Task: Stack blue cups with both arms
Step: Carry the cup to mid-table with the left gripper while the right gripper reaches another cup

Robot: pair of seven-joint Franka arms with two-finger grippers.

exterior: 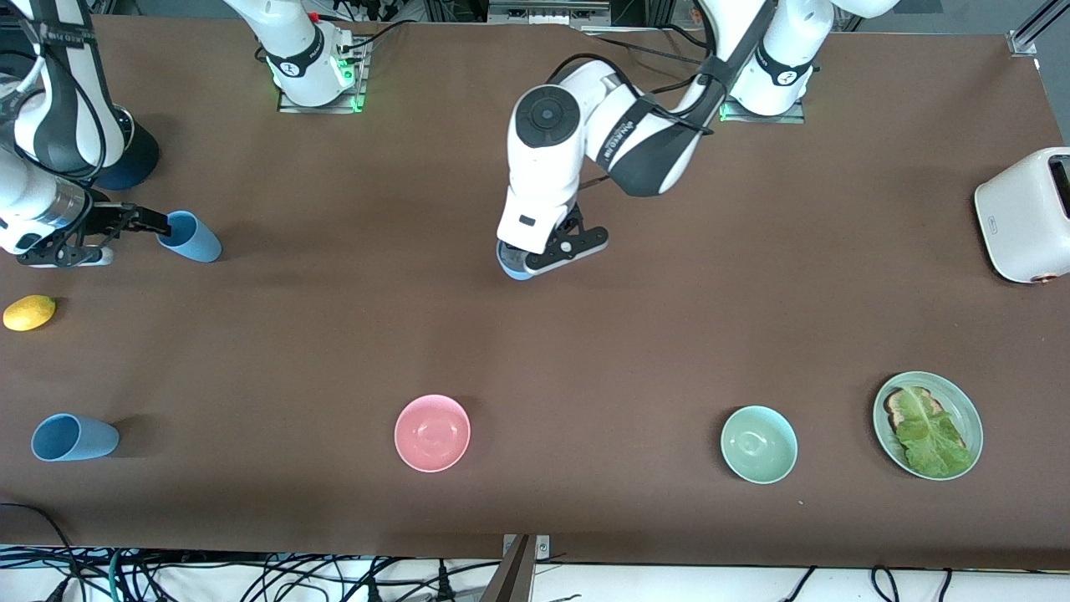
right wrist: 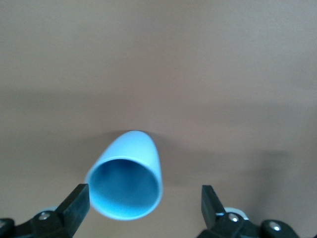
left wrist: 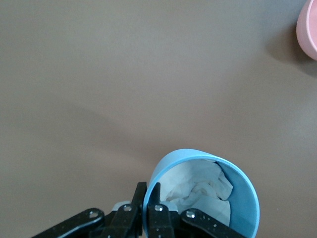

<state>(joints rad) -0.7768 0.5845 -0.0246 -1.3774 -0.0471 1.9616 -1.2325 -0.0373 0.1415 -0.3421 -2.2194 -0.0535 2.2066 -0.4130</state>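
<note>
Cups of matte light blue, handleless and tapering to the base — three show. One lies on its side toward the right arm's end of the table, its mouth turned to the right gripper, whose fingers are spread wide at either side of the rim without touching it. In the right wrist view this cup's inside is bare blue.

A second cup hangs in the air over the table's middle, held by the left gripper. The left wrist view shows the fingers pinched on its rim, one inside the wall and one outside, and crumpled white paper lies in the cup.

The third cup lies on its side, nearer the front camera than the first, at the right arm's end.

A lemon sits between the first and third cups. A pink bowl and a green bowl, both holding nothing, stand nearer the camera. A green plate carries toast topped with lettuce at the left arm's end; a white toaster stands farther from the camera than that plate.
</note>
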